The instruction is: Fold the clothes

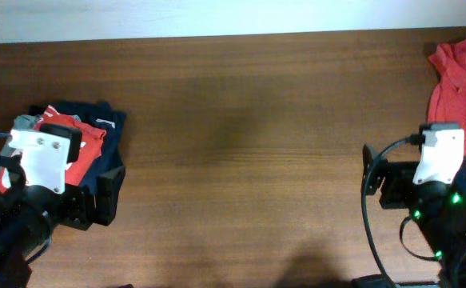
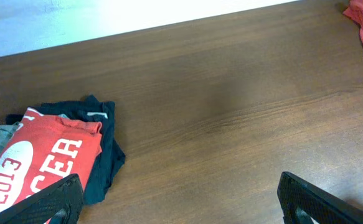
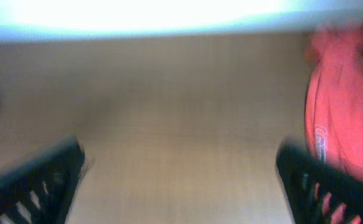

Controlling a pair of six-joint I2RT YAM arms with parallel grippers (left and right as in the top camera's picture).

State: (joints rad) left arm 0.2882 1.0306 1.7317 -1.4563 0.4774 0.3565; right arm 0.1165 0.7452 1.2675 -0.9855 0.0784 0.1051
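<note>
Folded shirt (image 1: 89, 150), orange-red, tops a stack at the left end of the table (image 1: 240, 120), seen from overhead. It lies on a navy garment (image 1: 111, 124), with a grey garment (image 1: 23, 122) showing at the stack's far left corner. A crumpled shirt (image 1: 456, 84) lies unfolded at the far right corner. The left arm (image 1: 45, 160) overlaps the stack; the right arm (image 1: 440, 156) overlaps the crumpled shirt's near end.

Left wrist view: red "2013" lettering shows on the folded shirt. The left gripper (image 2: 181, 205) has its jaws wide apart, holding nothing.

Right wrist view, blurred: the right gripper (image 3: 181, 186) is spread wide and empty, its right finger in front of the crumpled shirt.
</note>
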